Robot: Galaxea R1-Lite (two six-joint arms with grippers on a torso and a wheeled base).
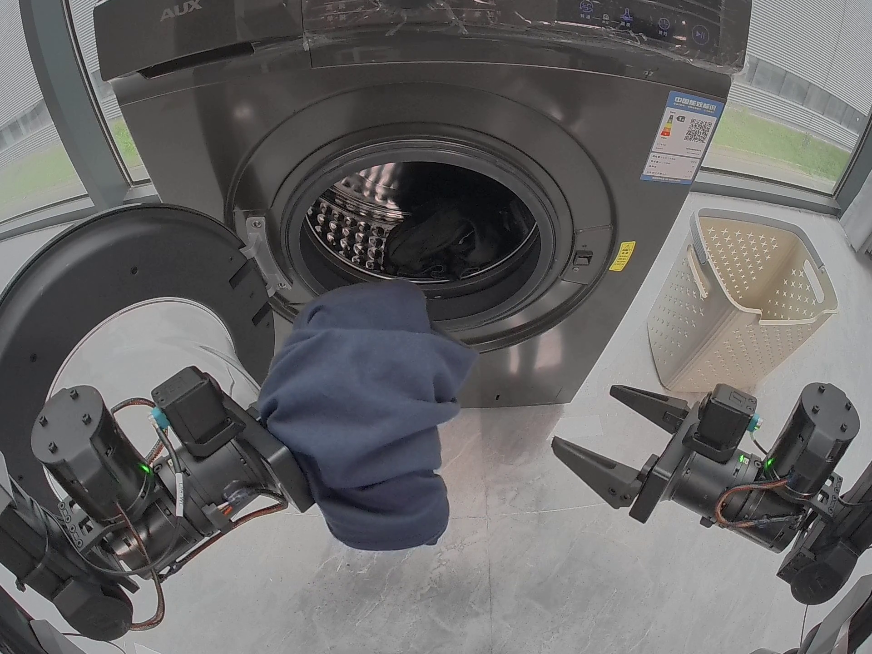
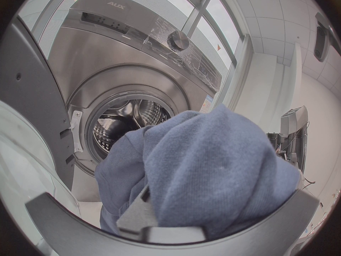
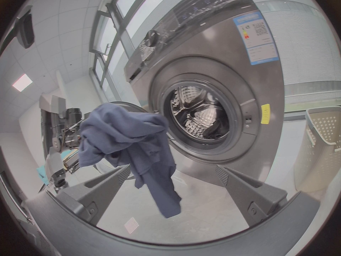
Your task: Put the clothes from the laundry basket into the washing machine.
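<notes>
My left gripper [image 1: 283, 476] has its jaws closed on a blue garment [image 1: 363, 411], which hangs just in front of the washing machine [image 1: 581, 138] opening. The right gripper [image 1: 590, 420] has wide, empty jaws. I judge the cloth soft, light and limp, so a bunched fold near its middle is the best hold.

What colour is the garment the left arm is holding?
The garment is plain dark blue, clearest in the head view.
</notes>
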